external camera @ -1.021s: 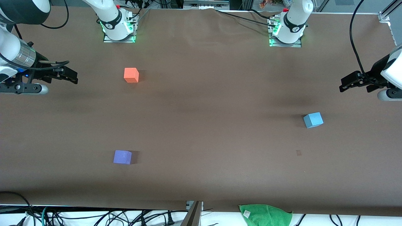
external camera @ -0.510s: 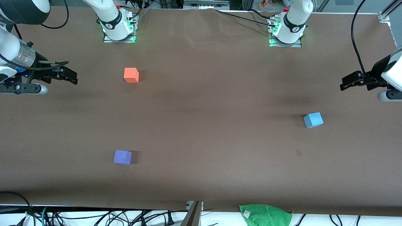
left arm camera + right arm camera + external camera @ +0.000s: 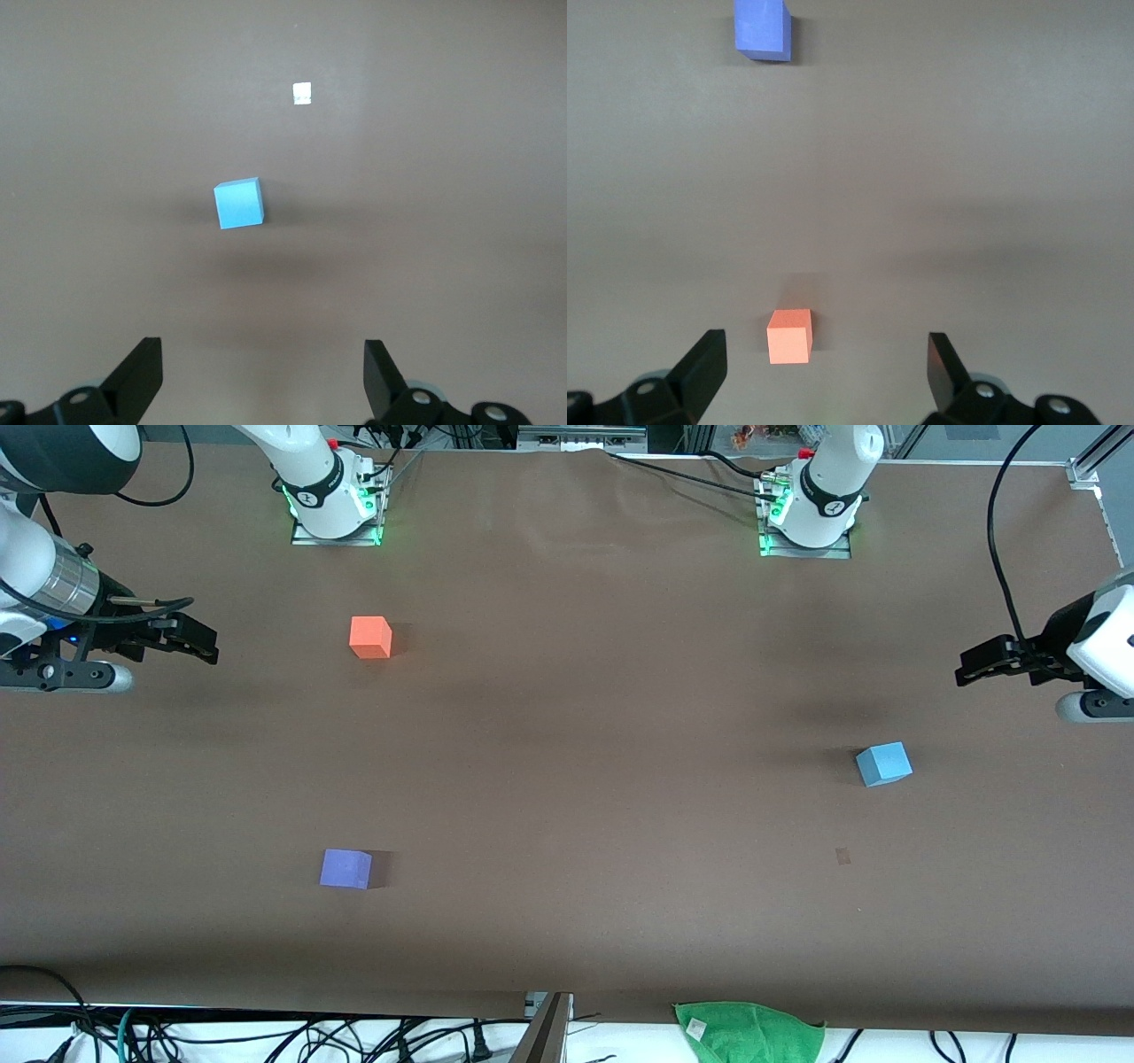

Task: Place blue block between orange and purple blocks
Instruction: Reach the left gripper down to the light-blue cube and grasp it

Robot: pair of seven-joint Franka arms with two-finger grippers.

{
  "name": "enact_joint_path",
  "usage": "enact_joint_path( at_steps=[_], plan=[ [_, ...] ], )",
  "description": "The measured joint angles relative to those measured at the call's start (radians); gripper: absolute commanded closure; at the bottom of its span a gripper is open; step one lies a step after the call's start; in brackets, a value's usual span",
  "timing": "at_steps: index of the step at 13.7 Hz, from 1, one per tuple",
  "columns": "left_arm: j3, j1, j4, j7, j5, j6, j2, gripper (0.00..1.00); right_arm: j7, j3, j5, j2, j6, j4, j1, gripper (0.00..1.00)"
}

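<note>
The sky-blue block (image 3: 883,763) lies on the brown table toward the left arm's end; it also shows in the left wrist view (image 3: 238,203). The orange block (image 3: 370,638) lies toward the right arm's end, and the purple block (image 3: 345,868) lies nearer the front camera than it. Both show in the right wrist view, orange (image 3: 789,336) and purple (image 3: 762,28). My left gripper (image 3: 973,664) hangs open and empty in the air at the left arm's end; it shows open in its wrist view (image 3: 263,376). My right gripper (image 3: 202,643) hangs open and empty at the right arm's end, seen open in its wrist view (image 3: 824,372).
A green cloth (image 3: 751,1031) lies at the table's front edge. A small square mark (image 3: 842,856) sits on the table nearer the camera than the blue block, and shows in the left wrist view (image 3: 302,92). Cables run below the front edge.
My left gripper has shifted slightly, by a few pixels, at its end of the table. The right gripper and all three blocks have not moved.
</note>
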State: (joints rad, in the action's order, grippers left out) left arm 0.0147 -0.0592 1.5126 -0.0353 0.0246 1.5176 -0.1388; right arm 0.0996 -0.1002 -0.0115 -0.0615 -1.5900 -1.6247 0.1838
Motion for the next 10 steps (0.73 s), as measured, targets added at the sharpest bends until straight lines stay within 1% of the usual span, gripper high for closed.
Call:
enact_joint_path(
  at_steps=[3,5,8,10],
  plan=[
    [-0.001,-0.023,0.003,0.001,0.0,-0.032,-0.025,0.0,0.0,0.0,0.0,0.0,0.0,0.0,0.0,0.0],
    [-0.001,-0.03,0.028,0.001,0.0,-0.023,-0.051,0.0,0.0,0.0,0.0,0.0,0.0,0.0,0.0,0.0],
    [-0.001,-0.037,0.152,0.001,0.0,0.11,-0.087,0.0,0.0,0.0,0.0,0.0,0.0,0.0,0.0,0.0],
    [-0.001,-0.043,0.262,0.001,0.0,0.25,-0.098,0.0,0.0,0.0,0.0,0.0,0.0,0.0,0.0,0.0]
  ],
)
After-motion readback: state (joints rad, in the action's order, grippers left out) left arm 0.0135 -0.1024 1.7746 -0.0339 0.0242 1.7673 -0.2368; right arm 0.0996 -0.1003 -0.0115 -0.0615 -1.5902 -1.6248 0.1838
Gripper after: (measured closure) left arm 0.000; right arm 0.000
